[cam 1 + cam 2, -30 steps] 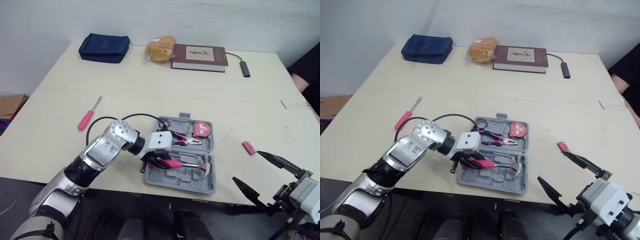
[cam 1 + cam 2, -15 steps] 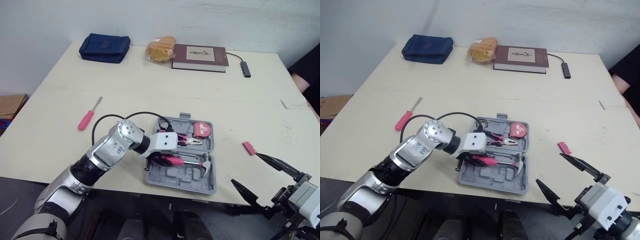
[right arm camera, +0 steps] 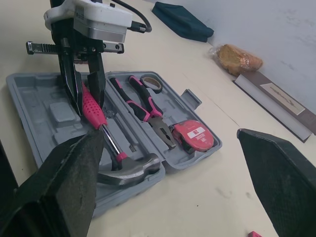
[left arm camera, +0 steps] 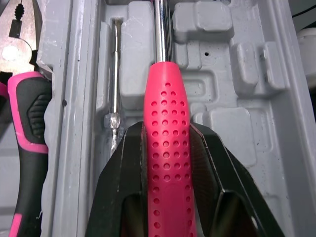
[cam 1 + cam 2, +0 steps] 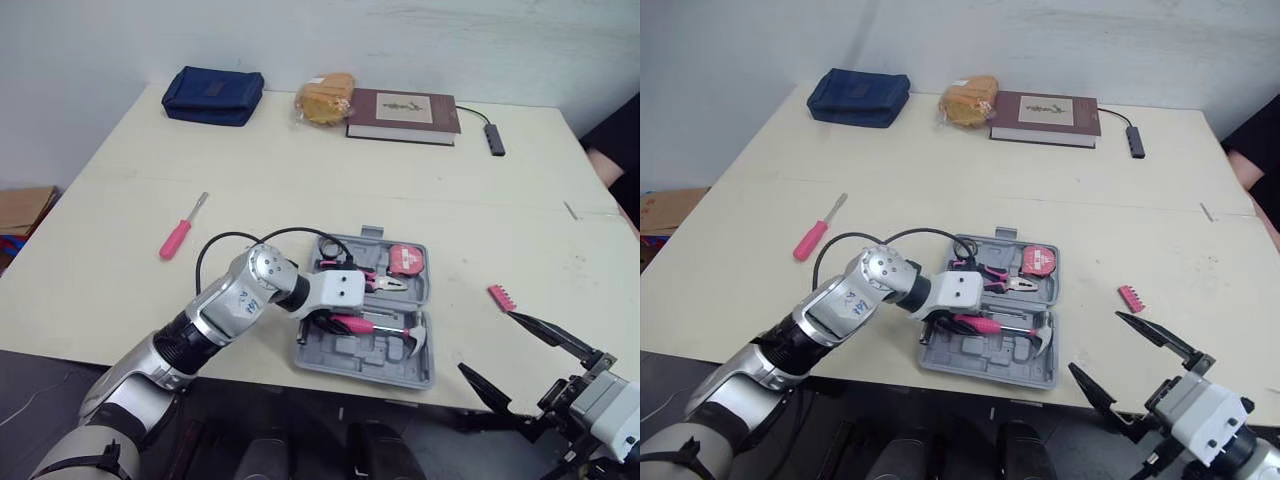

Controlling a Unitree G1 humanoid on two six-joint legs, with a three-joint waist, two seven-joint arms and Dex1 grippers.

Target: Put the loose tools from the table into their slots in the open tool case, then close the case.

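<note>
Left hand [image 4: 167, 148]: clamped on the pink dimpled handle of the hammer [image 5: 385, 328], one black finger on each side. The hand hangs over the near half of the open tool case [image 5: 365, 360].

Hammer: shaft runs toward 3 o'clock. The head lies against the tray at the case's 4 o'clock corner, and the handle end tilts up into the hand.

Slim metal driver [image 4: 114, 84]: lies in its moulded slot just beside the handle.

Far half of the case: pink-and-black pliers [image 5: 365, 282] seated, with the red tape measure [image 5: 403, 259] at 2 o'clock.

Loose on the table [image 5: 300, 180]: a pink screwdriver [image 5: 181, 234] at 10 o'clock from the case, well apart, and a pink bit strip [image 5: 500, 296] at 3 o'clock.

Right hand [image 5: 485, 342]: spread wide, holding nothing, at 4 o'clock from the case, past the near table edge.

Far edge, 12 o'clock: blue pouch [image 5: 213, 95], bagged bread [image 5: 322, 95] touching a brown book [image 5: 403, 104], and a small cabled adapter [image 5: 495, 140].
</note>
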